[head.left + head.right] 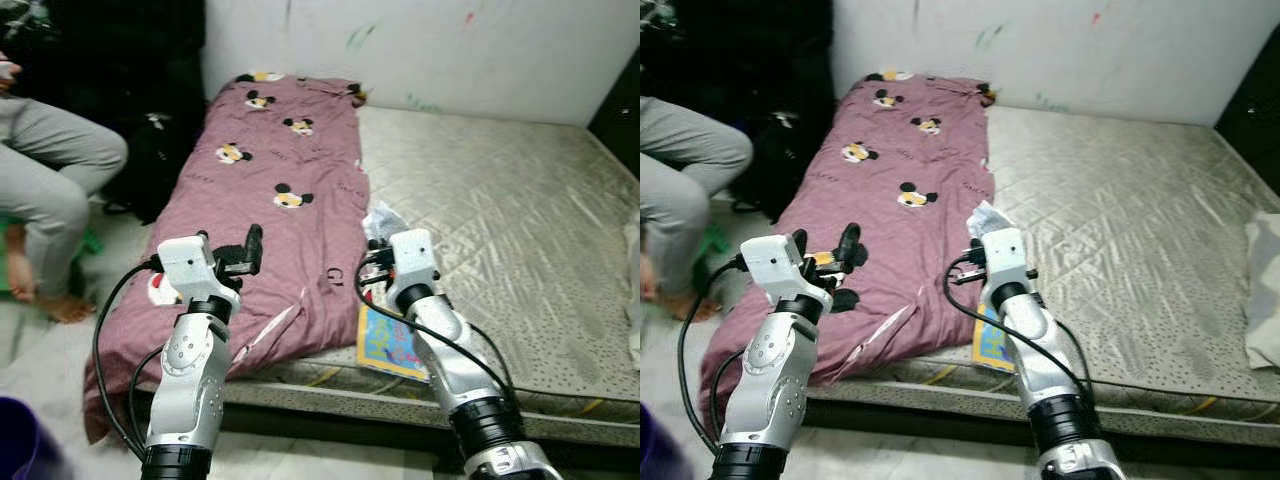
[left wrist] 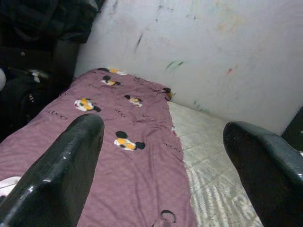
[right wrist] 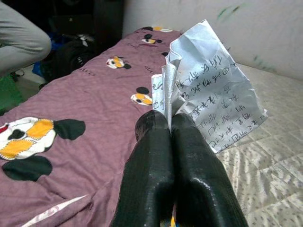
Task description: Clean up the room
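Spanning the floor mattress (image 1: 500, 230) — a maroon cartoon-mouse blanket (image 1: 270, 200); right gripper (image 3: 170, 124) pinches handwritten paper (image 3: 213, 94) tight, left gripper (image 1: 250, 248) spread wide, empty — scribbled white wall (image 1: 450, 50) behind.

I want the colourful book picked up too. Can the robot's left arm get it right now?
Probably not easily. The colourful book lies at the mattress edge under the right arm, whose tool pinches a crumpled paper. The open left tool hovers over the purple blanket, and the right arm blocks its way across.
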Available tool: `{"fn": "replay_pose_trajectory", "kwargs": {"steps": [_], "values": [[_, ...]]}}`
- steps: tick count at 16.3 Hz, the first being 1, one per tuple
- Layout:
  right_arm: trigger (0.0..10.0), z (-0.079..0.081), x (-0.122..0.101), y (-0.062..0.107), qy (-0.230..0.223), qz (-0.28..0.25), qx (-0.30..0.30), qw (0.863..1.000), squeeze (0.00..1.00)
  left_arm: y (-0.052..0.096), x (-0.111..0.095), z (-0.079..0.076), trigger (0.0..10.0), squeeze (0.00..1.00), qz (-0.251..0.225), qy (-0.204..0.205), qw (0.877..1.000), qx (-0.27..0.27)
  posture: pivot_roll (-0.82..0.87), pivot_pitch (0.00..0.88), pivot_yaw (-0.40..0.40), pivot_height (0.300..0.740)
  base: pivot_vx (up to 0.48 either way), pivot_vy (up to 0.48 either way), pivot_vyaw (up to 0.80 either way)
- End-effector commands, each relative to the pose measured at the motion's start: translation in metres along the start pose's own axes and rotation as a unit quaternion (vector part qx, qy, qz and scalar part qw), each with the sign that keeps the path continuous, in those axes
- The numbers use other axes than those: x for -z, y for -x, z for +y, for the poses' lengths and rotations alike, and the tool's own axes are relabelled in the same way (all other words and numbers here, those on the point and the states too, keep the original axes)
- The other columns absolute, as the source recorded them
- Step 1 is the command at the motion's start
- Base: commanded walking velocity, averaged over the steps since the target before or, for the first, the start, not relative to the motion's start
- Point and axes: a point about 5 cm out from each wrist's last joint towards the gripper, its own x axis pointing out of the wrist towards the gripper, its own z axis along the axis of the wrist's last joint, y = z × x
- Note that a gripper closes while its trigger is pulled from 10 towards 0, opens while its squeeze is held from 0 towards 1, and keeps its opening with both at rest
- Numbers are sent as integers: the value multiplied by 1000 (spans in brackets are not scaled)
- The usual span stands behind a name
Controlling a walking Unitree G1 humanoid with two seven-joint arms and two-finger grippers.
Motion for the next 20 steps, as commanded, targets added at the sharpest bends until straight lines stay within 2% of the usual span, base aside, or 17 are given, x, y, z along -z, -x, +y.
{"fn": "replay_pose_trajectory", "kwargs": {"steps": [1,12,18,20], "values": [[10000,-5,-3,-1,2,-5,7,1000,0,0,-2,-7,10000,0,-8,7,1000,13,-85,16,-35,740,382,0,0],[10000,-5,-3,-3,3,-6,8,1000,0,0,-1,-8,10000,0,-5,11,1000,13,-86,6,-36,740,396,0,-151],[10000,-6,-2,-3,5,-4,10,1000,0,-1,4,-9,10000,0,12,25,1000,0,-83,2,-30,740,0,0,0],[10000,-6,-1,-3,4,-3,11,1000,0,-1,3,-9,10000,0,12,22,1000,2,-82,4,-29,740,0,396,0]]}}
